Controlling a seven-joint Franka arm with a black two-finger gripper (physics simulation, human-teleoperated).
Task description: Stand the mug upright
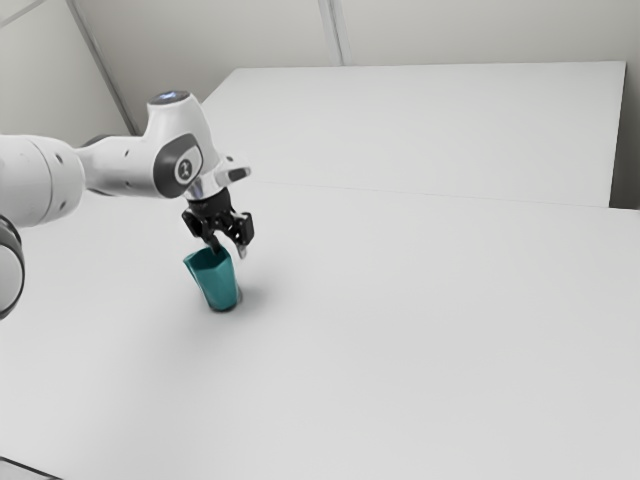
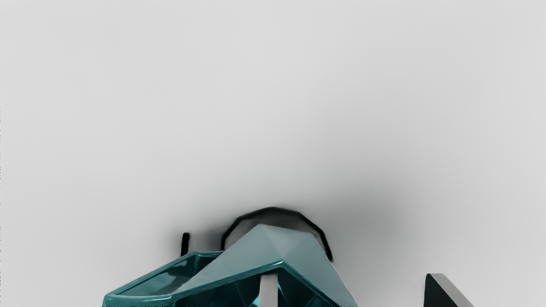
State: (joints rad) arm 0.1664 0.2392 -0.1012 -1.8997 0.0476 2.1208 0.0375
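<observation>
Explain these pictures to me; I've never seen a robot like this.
The machine is a jointed white arm ending in a black two-finger gripper. The exterior view looks on from the arm's side; the wrist view comes from a camera on its hand, so its fingertips show at the edge. On the pale table is a teal mug, mouth up, apparently leaning slightly. One finger reaches inside it, the other is outside, well apart, so nothing is held.

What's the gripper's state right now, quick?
Gripper: open, one finger inside the mug, the other outside, standing apart from its wall.
</observation>
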